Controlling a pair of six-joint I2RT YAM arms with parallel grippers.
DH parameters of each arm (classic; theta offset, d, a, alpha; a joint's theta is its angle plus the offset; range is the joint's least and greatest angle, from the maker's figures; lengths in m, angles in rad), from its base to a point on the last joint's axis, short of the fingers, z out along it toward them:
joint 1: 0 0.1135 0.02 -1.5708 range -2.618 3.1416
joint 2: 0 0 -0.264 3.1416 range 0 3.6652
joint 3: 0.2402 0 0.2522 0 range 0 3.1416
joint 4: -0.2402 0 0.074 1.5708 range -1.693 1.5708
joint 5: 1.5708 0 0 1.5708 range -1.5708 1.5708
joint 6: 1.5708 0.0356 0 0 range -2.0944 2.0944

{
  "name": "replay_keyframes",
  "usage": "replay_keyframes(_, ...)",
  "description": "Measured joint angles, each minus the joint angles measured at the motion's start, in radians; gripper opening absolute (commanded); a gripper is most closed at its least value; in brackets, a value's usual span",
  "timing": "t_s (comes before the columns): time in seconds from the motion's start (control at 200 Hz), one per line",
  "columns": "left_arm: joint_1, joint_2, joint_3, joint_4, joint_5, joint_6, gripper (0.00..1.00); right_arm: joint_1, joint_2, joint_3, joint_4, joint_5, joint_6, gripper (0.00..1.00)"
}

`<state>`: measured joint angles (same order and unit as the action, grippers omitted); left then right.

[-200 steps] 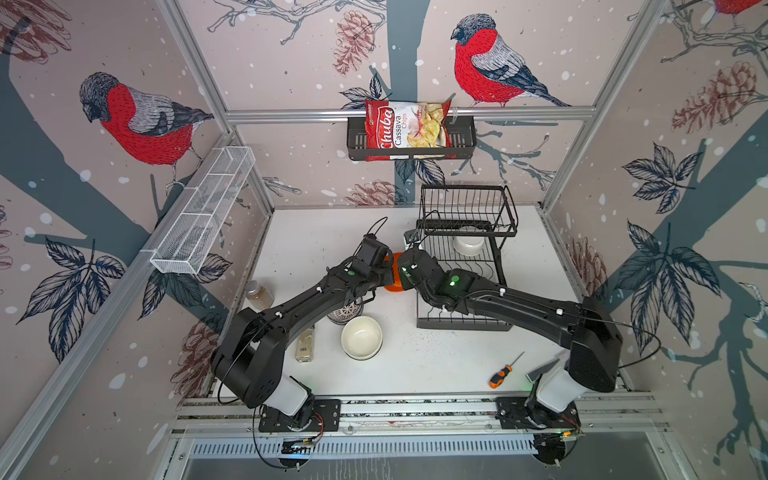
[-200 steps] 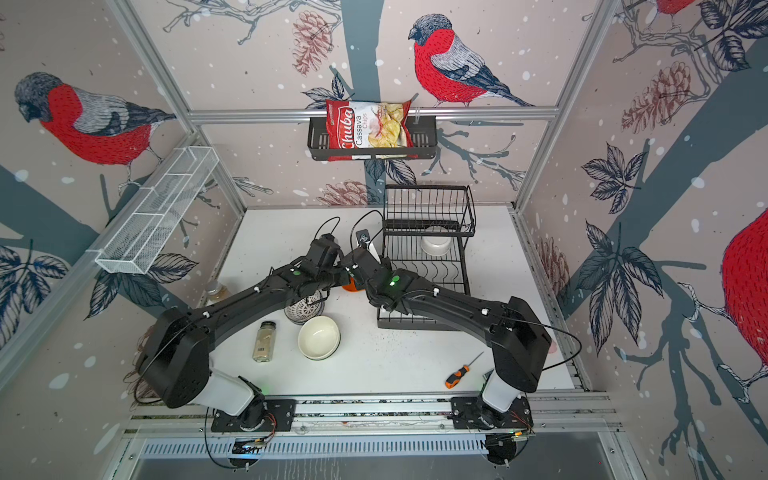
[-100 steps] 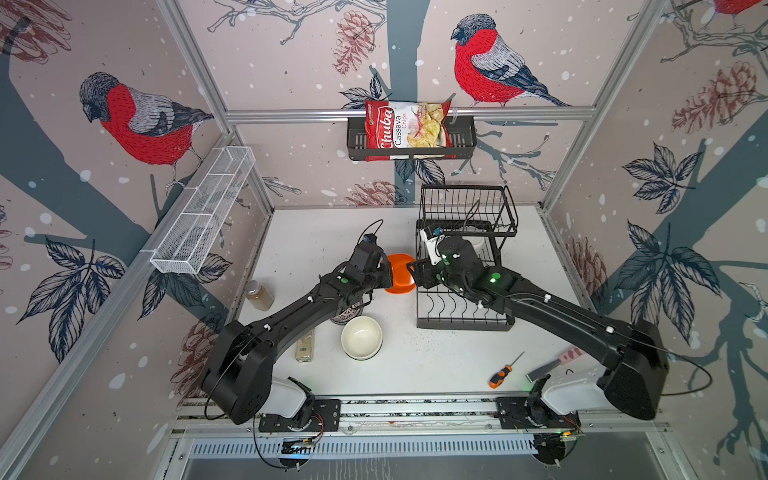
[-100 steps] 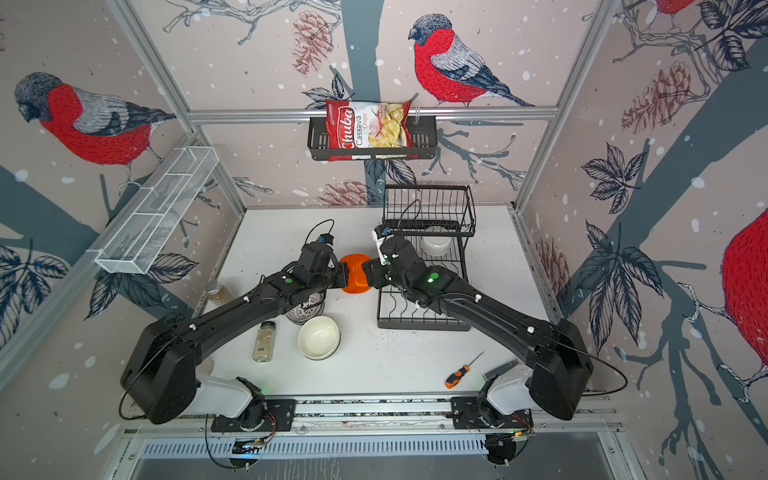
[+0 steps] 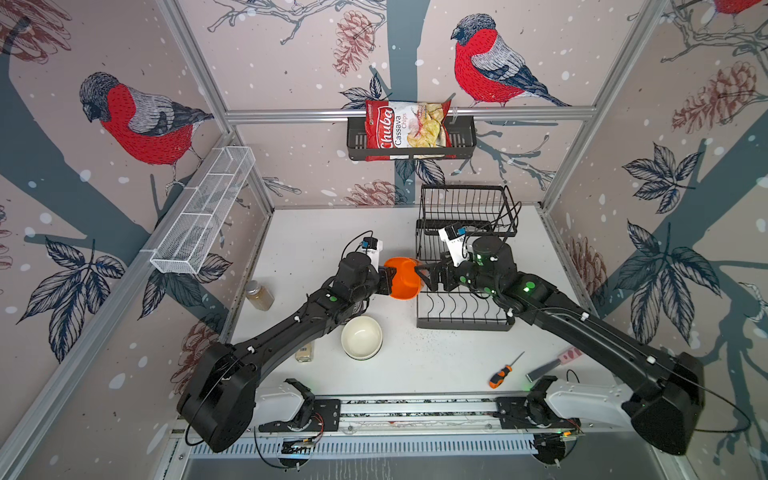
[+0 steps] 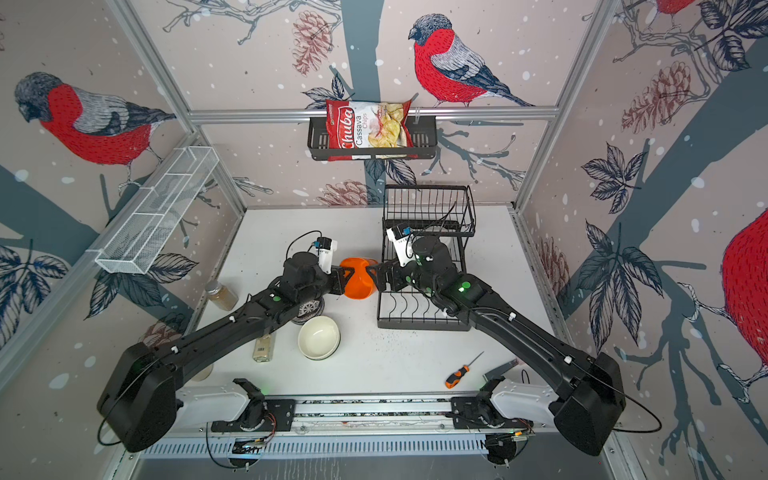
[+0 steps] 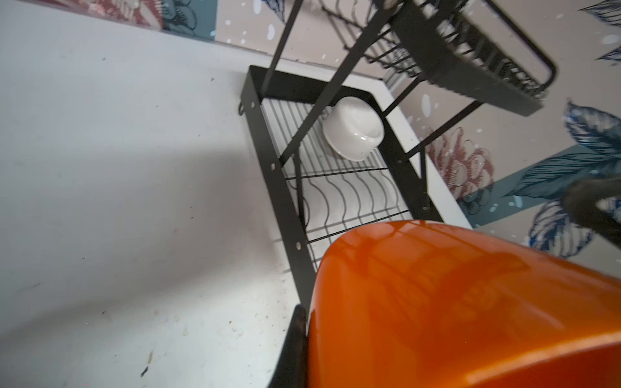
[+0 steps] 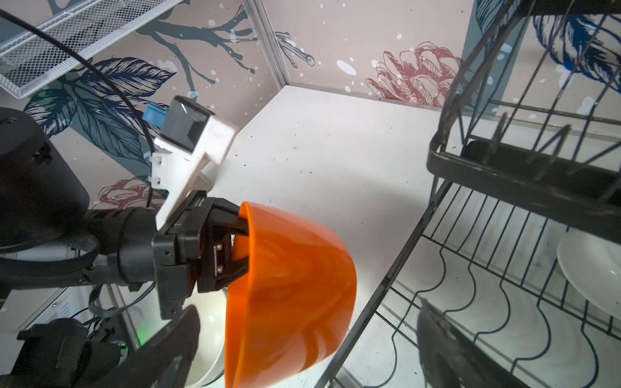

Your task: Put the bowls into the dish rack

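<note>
now left gripper point(image 5: 392, 280) clamps one orange bowl point(image 5: 404, 283); right gripper point(image 5: 425, 278) gapes beside one rack point(image 5: 461, 325).

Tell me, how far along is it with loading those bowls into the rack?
Done: one white ceramic bowl sits in the lower tier of the black wire dish rack. In hand: the left gripper holds a glossy orange bowl by its rim beside the rack, facing the open right gripper. Left: a cream bowl and a partly hidden patterned bowl on the table.
</note>
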<state>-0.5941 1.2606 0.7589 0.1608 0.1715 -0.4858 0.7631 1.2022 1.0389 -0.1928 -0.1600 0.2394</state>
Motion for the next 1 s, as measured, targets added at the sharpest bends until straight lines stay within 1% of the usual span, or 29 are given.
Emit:
replay_keyframes(0.13,0.012,-0.021,-0.02,0.07,0.048,0.023,0.0,-0.019,-0.003,-0.002,-0.003,-0.053,0.0,1.0)
replay_keyframes(0.31,0.063,-0.022,-0.044,0.17,0.164,0.02,0.0,-0.045,-0.019,-0.005,-0.002,-0.139,0.0,0.99)
replay_keyframes(0.465,0.076,-0.019,-0.053,0.235,0.243,0.01,0.0,-0.069,-0.026,-0.005,0.0,-0.211,0.001,0.99)
replay_keyframes(0.605,0.077,-0.009,-0.055,0.279,0.281,-0.006,0.0,-0.072,-0.03,-0.004,0.001,-0.27,0.001,0.99)
replay_keyframes(0.85,0.079,0.024,-0.055,0.346,0.353,-0.017,0.0,-0.075,-0.027,0.0,0.0,-0.338,0.0,0.99)
replay_keyframes(1.001,0.081,0.038,-0.054,0.383,0.379,-0.028,0.0,-0.071,-0.023,0.001,0.001,-0.369,0.0,0.99)
